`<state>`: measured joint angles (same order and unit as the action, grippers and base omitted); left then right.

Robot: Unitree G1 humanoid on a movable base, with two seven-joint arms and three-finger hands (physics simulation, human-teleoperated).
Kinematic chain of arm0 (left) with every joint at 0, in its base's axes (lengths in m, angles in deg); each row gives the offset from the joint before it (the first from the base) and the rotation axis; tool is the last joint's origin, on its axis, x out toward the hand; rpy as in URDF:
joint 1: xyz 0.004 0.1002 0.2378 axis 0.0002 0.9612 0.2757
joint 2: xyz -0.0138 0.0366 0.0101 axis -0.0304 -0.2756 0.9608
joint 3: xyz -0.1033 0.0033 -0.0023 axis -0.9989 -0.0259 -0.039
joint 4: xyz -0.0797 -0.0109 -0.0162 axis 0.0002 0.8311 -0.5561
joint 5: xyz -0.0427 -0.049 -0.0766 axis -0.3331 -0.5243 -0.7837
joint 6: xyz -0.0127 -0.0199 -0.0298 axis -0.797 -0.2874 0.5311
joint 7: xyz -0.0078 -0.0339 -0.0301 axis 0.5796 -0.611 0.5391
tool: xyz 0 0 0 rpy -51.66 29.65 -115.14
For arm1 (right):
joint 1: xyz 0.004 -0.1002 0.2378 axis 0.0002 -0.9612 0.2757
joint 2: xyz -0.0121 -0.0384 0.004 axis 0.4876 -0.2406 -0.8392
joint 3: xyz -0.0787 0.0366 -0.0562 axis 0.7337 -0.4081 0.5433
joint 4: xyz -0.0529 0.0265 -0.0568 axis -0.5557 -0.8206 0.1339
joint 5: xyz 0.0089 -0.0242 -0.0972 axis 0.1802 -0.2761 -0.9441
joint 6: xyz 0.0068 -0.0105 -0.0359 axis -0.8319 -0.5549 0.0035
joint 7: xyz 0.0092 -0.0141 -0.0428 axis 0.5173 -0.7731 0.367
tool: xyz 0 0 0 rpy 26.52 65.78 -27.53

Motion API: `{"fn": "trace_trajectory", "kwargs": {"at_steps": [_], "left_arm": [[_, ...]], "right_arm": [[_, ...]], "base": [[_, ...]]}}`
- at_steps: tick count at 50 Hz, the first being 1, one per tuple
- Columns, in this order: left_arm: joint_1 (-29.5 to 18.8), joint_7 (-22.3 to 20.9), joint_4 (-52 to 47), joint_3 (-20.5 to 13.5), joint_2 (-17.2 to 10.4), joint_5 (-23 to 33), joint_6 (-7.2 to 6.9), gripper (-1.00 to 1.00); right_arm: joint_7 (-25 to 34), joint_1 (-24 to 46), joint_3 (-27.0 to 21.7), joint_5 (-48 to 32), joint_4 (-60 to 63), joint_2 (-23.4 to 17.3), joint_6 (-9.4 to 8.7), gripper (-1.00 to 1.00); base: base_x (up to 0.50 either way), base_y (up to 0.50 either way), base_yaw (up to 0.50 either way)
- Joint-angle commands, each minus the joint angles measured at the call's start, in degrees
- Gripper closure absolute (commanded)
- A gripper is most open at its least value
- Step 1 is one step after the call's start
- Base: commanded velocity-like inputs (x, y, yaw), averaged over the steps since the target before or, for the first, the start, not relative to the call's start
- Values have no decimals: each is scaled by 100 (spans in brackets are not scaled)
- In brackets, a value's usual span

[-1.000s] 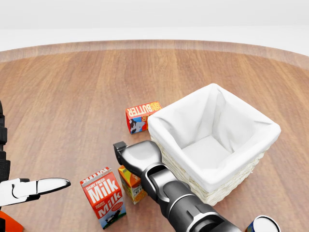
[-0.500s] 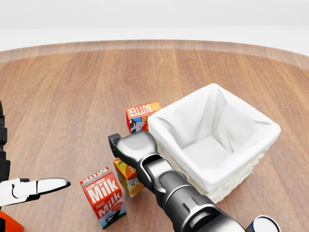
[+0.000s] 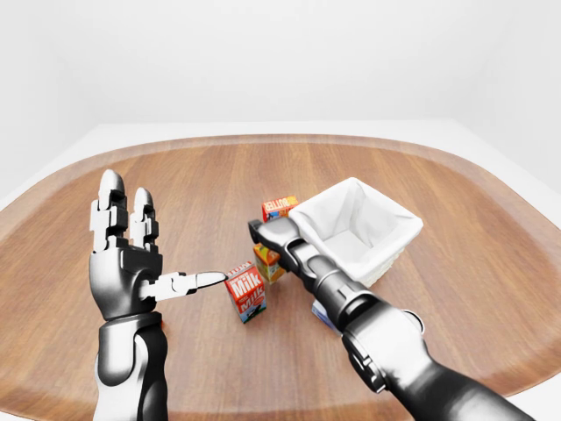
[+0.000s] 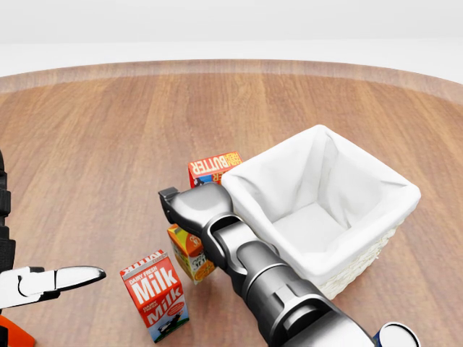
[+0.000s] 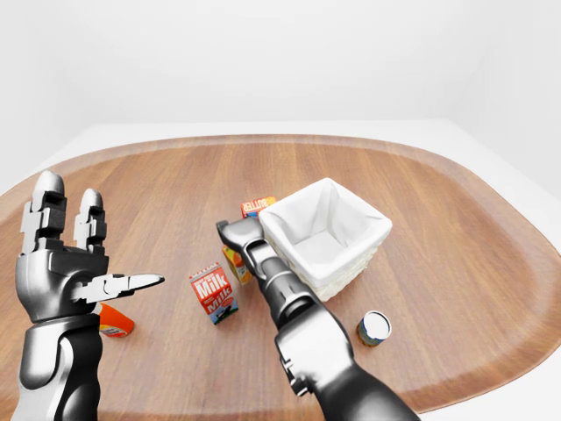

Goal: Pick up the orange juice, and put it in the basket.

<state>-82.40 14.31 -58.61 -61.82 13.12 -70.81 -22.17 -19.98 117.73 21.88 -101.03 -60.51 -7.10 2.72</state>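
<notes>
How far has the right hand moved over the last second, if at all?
Yes. In the head view the right hand has shifted up and left, away from the milk carton and toward the butter box, both unmoved. It now sits over the orange juice.

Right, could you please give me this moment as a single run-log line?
phase: lifting | right hand over orange juice, grip hidden | left hand open, raised | basket empty | milk carton upright

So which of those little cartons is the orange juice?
Start at the white-lined wicker basket. Just to its left in the head view, under the robot's right hand, is the orange juice. It is the small orange carton, between the red milk carton below and the butter box above.
</notes>
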Motion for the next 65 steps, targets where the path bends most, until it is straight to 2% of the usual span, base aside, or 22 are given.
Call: {"fn": "trace_trajectory", "kwargs": {"at_steps": [1,30,65], "left_arm": [[0,1,0,-1,0,0,0,-100],[0,2,1,-1,0,0,0,-100],[0,1,0,-1,0,-1,0,-100]], "right_arm": [[46,189,-35,-35,181,-11,0,100],[540,382,-21,107,575,-44,0,100],[1509,554,-78,198,1590,-127,0,100]], "base": [[0,0,0],[0,0,0],[0,0,0]]}}
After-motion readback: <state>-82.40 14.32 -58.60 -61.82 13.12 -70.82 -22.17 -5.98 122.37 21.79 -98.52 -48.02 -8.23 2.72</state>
